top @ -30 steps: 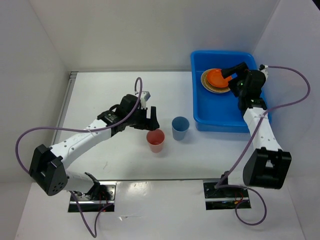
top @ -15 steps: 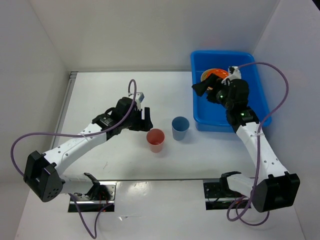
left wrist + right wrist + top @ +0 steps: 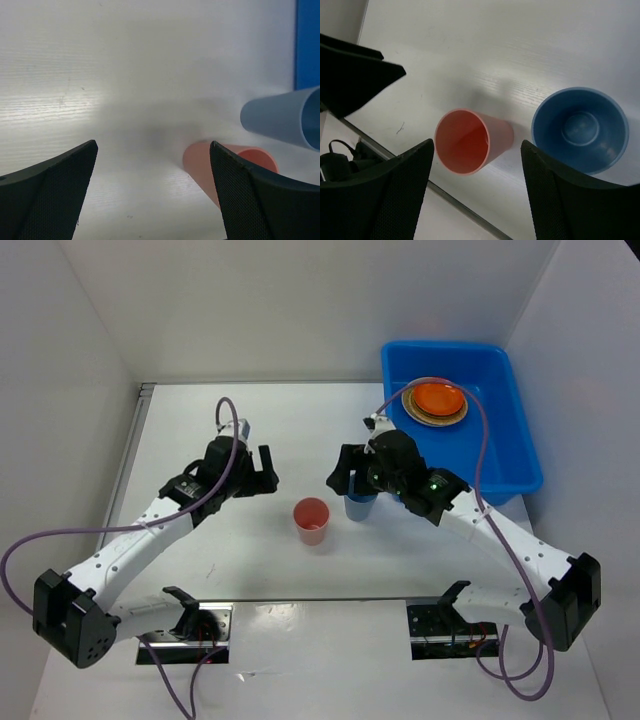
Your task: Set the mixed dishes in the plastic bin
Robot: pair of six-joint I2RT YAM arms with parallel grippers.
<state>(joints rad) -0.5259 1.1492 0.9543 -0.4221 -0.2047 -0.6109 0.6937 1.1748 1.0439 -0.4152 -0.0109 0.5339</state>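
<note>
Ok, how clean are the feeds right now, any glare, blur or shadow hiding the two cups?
Top external: sharp, evenly lit, a pale sheen along the near edge of the table. Left wrist: soft focus, bright wash on the table, grey shadow beside the pink cup. Right wrist: crisp on the pink cup and the blue cup, faint shadows only.

Overhead, the blue cup [image 3: 359, 510] is largely covered by the right end effector [image 3: 347, 476], and only its near side is seen. In the plastic bin [image 3: 500, 455], the plates [image 3: 417, 413] stacked beneath the orange plate [image 3: 438, 398] are shown only as thin rims, so their number cannot be told. In the left wrist view, the blue cup is cut off at the right edge, and the pink cup [image 3: 212, 165] is partly masked by the left end effector [image 3: 153, 144].
</note>
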